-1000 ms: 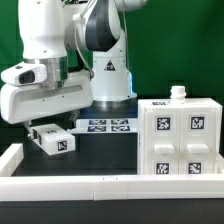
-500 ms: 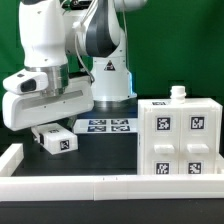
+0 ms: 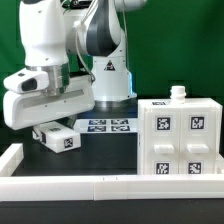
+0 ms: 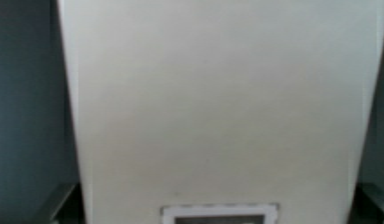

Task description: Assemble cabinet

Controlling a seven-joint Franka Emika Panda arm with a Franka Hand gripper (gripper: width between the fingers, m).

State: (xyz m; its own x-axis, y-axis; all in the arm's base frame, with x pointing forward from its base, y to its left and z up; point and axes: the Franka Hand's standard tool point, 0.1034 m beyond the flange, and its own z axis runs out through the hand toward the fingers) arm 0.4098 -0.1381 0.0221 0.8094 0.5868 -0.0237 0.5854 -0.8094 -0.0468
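Observation:
The cabinet (image 3: 180, 135) is a large white box at the exterior view's right, with several tagged drawer fronts and a small white knob (image 3: 178, 94) on top. My gripper (image 3: 50, 127) is at the left, low over the black table, shut on a small white drawer block (image 3: 56, 139) that carries a black-and-white tag. The block rests at an angle on the table, well apart from the cabinet. In the wrist view the block (image 4: 215, 100) fills almost the whole picture, with its tag at one edge. My fingers are mostly hidden beside it.
The marker board (image 3: 105, 125) lies flat on the table between the block and the cabinet, in front of the robot's base (image 3: 110, 85). A low white border rail (image 3: 100, 183) runs along the front and up the left side.
My hand has barely moved, and the drawer block has shifted only slightly. The cabinet has not moved.

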